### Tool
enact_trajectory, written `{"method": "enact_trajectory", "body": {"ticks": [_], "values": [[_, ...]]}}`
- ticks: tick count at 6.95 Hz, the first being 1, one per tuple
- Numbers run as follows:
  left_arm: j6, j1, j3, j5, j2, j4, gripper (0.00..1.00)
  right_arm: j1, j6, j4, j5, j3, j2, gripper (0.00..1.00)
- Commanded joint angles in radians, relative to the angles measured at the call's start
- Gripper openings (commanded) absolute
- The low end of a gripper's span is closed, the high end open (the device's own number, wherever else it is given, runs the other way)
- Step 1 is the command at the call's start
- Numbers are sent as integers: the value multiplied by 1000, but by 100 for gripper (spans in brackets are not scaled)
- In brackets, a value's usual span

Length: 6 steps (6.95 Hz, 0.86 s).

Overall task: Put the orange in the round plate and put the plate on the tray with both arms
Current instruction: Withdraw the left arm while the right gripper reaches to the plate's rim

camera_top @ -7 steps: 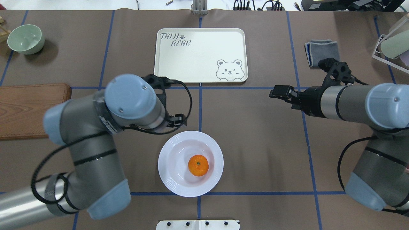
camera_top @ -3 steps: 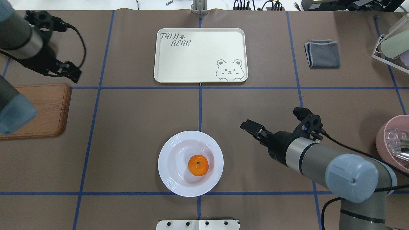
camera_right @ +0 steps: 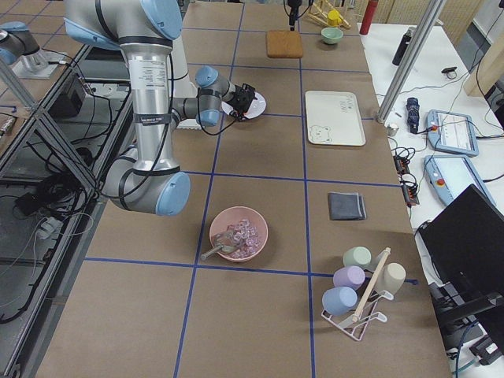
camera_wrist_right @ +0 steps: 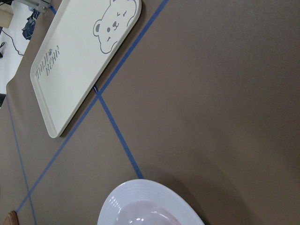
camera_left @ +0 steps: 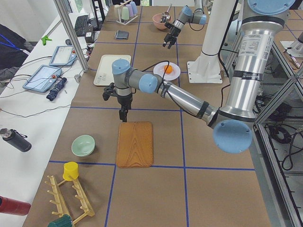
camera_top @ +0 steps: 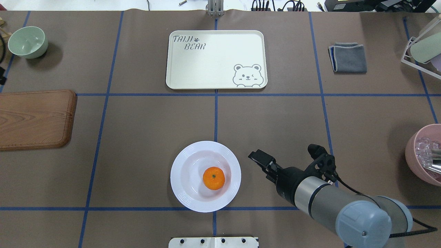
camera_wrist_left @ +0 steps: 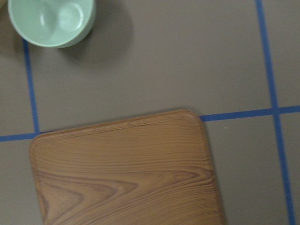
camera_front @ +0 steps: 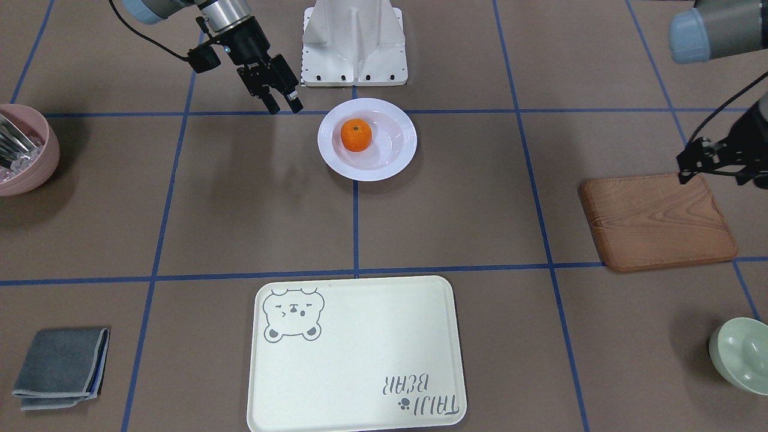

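The orange (camera_top: 213, 178) lies in the white round plate (camera_top: 186, 194) near the table's front centre, also seen as orange (camera_front: 356, 134) in plate (camera_front: 390, 165). My right gripper (camera_top: 256, 157) hovers just right of the plate, apart from it. In the front view this right gripper (camera_front: 284, 108) shows two separated fingers with nothing between them, so it is open. The cream bear tray (camera_top: 213, 62) sits at the far centre with nothing on it. My left gripper (camera_front: 684, 174) hangs over the far edge of the wooden board; I cannot tell whether it is open or shut.
A wooden board (camera_top: 34, 119) lies at the left, with a pale green bowl (camera_top: 27, 42) beyond it. A folded grey cloth (camera_top: 348, 57) lies far right. A pink bowl (camera_top: 423, 155) of ice and a cup rack (camera_top: 423, 48) stand at the right edge.
The left arm has swung away from the plate to the left, out of the overhead view. The right gripper has come down from near the cloth to beside the plate's right rim.
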Motion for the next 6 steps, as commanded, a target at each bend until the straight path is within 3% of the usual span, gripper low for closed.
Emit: {"method": "enact_trajectory", "body": {"ticks": [1,3,6], "values": [[312,-234,145,-115,66,-8,99,-97,71,1,-119,-76,53,98],[388,-330,172,-170,161,-19,99,-124,71,1,-128,-98,77,97],[386,-362,155,-175,181,-25,99,-148,82,2,-165,-176,147,97]]}}
